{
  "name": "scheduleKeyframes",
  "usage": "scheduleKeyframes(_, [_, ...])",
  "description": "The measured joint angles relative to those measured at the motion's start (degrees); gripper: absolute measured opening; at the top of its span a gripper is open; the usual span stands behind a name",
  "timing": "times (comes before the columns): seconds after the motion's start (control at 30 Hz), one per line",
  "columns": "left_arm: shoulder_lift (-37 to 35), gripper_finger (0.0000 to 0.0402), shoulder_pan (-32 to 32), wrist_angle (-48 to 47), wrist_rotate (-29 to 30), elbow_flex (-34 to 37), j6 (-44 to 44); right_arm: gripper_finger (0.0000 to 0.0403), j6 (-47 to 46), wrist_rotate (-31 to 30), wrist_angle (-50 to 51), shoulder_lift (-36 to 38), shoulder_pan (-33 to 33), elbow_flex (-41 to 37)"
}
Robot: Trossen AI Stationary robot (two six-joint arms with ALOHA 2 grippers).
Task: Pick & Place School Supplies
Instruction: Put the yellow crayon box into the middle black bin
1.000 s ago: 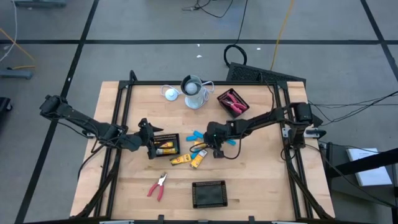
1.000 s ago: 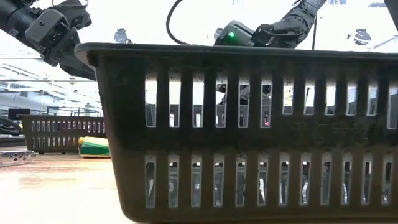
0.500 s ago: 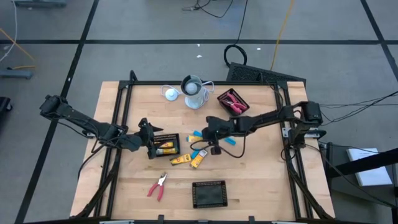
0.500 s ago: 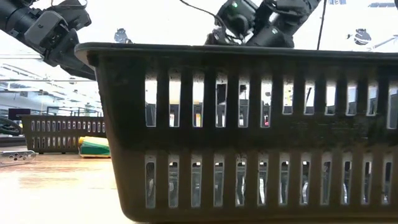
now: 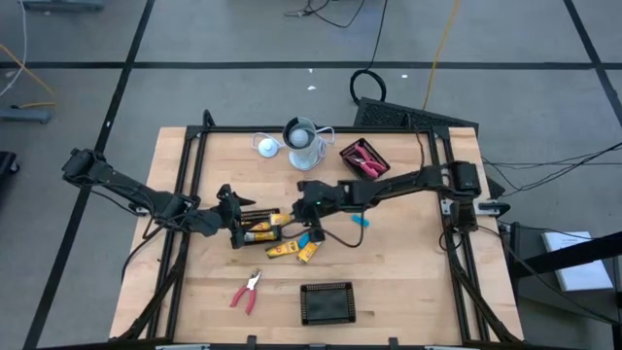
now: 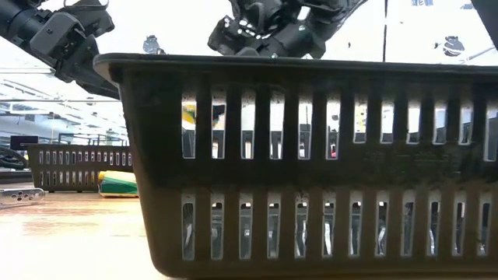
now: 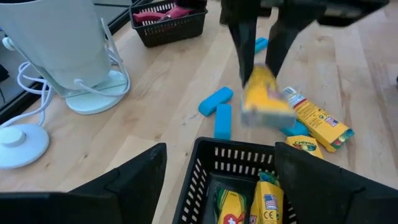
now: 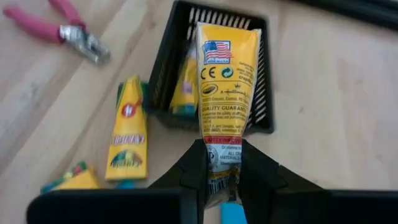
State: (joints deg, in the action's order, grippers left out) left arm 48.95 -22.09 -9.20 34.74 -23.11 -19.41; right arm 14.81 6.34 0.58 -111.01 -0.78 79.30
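My right gripper (image 5: 297, 208) is shut on a yellow crayon box (image 8: 227, 68) and hangs over the right end of the black mesh tray (image 5: 259, 226), which has yellow boxes (image 7: 249, 202) inside. My left gripper (image 5: 233, 220) is open at the tray's left end, raised above the table in the low view (image 6: 66, 43); its fingers stand wide on either side of the tray's near wall (image 7: 230, 155). Two more yellow boxes (image 5: 294, 250) and light-blue pieces (image 7: 217, 109) lie on the table. Red-handled pliers (image 5: 246, 290) lie nearer the front. My right gripper pinches the yellow box between its two fingers (image 8: 196, 168) at one end (image 8: 222, 149). Seen from the left wrist view, the fingers come from above, pointing down, and the box (image 7: 264, 99) hangs below them, lifted clear, beside the tray's far rim.
A second tray (image 5: 364, 160) with red pliers sits at the far right, an empty tray (image 5: 326, 302) at the near edge, filling the low view (image 6: 311, 155). The pale grey cup (image 5: 303, 144) and white disc (image 5: 265, 146) stand at the far edge.
My right gripper has risen from the loose boxes on the table and travelled toward the table's left, carrying one yellow box lifted clear, up to the right end of the tray by my left gripper.
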Motion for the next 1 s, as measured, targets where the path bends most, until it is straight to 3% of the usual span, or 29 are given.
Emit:
scheduleKeyframes(0.37, [0.02,0.0296,-0.07,-0.08,-0.24,0.0,-0.21,0.0051,1.48,7.27,1.11,-10.88,-0.02,11.91])
scheduleKeyframes(1.0, [-0.02,0.0296,-0.11,0.01,0.33,0.0,1.35,0.0055,2.9,8.96,-1.92,-11.99,-0.13,12.84])
